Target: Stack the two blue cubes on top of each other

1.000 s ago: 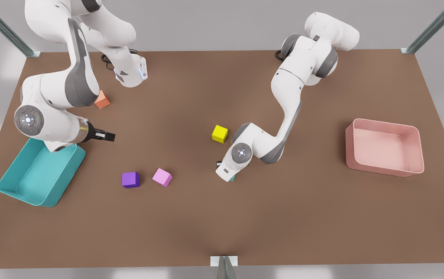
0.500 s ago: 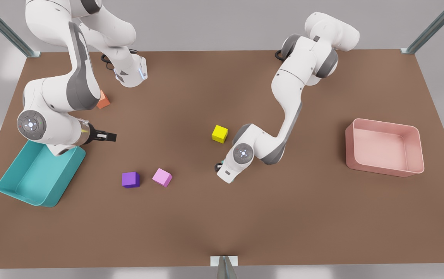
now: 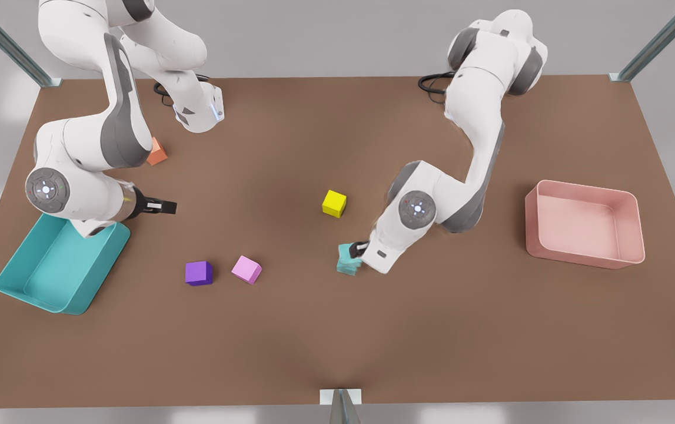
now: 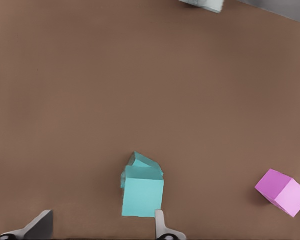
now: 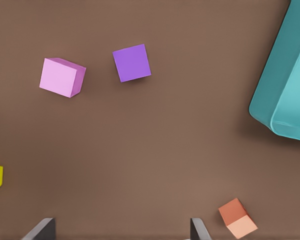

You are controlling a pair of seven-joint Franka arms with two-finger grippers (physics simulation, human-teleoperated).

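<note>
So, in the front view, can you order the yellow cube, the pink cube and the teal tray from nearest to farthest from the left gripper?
From the left gripper, beside the stacked blue cubes:
1. Yellow cube, just behind it.
2. Pink cube, toward the front view's left.
3. Teal tray, at the far left edge.

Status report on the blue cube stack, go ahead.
Left gripper open, beside upper blue cube. It sits skewed on lower blue cube. Right gripper open, waiting near teal tray.

No readable text, label, brand, number or sign on anything.
</note>
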